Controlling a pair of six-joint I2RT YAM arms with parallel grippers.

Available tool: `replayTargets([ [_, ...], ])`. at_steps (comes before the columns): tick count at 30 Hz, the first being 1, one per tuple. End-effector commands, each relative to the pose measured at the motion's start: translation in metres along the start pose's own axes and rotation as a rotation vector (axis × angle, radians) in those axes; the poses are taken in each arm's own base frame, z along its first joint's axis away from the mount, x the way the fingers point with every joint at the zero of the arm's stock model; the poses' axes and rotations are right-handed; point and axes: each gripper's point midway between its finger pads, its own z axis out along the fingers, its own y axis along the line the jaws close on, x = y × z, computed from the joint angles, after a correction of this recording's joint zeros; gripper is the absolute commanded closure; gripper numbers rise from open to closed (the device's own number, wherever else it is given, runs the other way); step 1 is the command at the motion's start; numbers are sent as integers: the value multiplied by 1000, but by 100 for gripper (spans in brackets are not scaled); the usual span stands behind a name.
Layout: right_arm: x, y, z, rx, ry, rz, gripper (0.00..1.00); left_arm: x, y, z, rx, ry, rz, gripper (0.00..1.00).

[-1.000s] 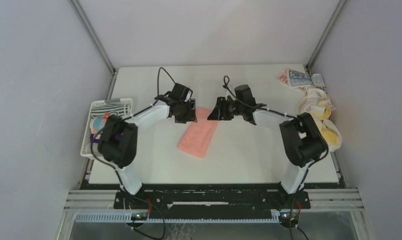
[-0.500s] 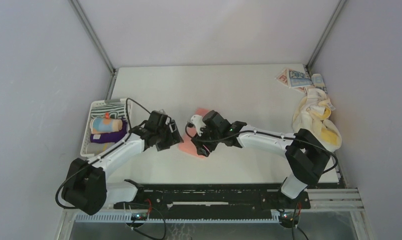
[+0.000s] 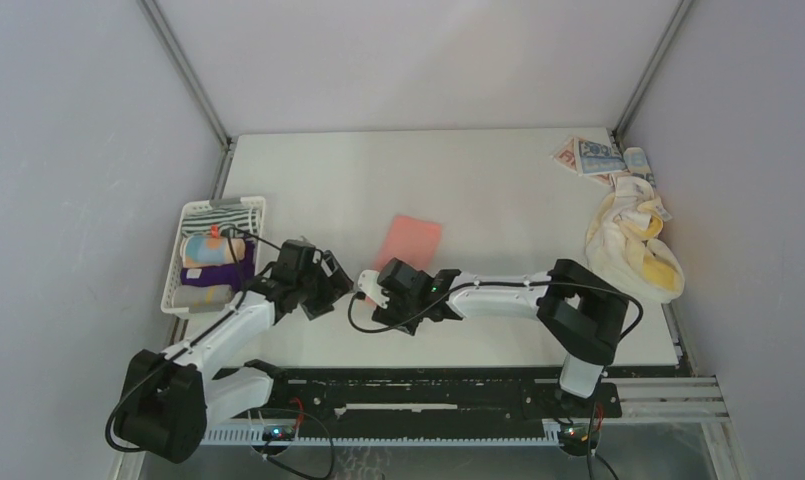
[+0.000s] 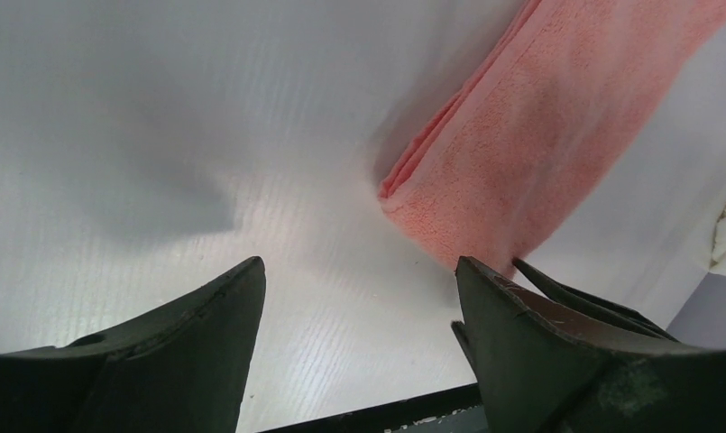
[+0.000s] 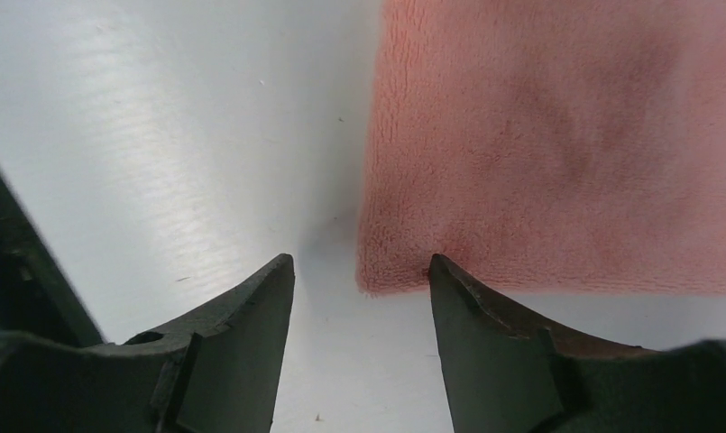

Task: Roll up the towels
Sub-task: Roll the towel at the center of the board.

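A salmon-pink towel (image 3: 410, 240) lies flat in the middle of the table. Its near end is hidden under my grippers. My left gripper (image 3: 330, 292) is open and empty, low over bare table just left of the towel's near corner (image 4: 485, 180). My right gripper (image 3: 378, 298) is open and empty at the near edge of the towel (image 5: 557, 135). The towel's near right corner lies between its fingertips, and its right fingertip (image 5: 445, 271) is at the towel's edge.
A white slotted basket (image 3: 174, 262) at the left holds rolled towels: light-blue with orange (image 3: 210, 248), purple (image 3: 203, 273), striped (image 3: 226, 214). A cream-yellow towel heap (image 3: 633, 245) and a blue-printed towel (image 3: 593, 157) lie at the right edge. The table's black front edge (image 4: 377, 410) is close.
Both grippers have swept from the towel's far end down to its near end, toward the front edge. Both stay open; the towel has stayed flat.
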Motion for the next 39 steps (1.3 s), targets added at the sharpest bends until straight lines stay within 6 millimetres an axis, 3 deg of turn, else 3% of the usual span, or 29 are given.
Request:
replayTargets([
  [1,-1,-14,11,100,25,-67,44,-1,-12,4,57,8,-31,17],
  [12,32,-6,34,118,165,-105,54,3,-14,14,55,45,-53,17],
  [19,40,-3,37,107,198,-95,75,8,-17,20,61,71,-115,17],
  [28,26,17,32,-99,120,66,100,12,-27,25,87,85,-244,17],
  [39,-1,23,8,-449,-27,320,100,17,-25,37,52,113,-341,27],
])
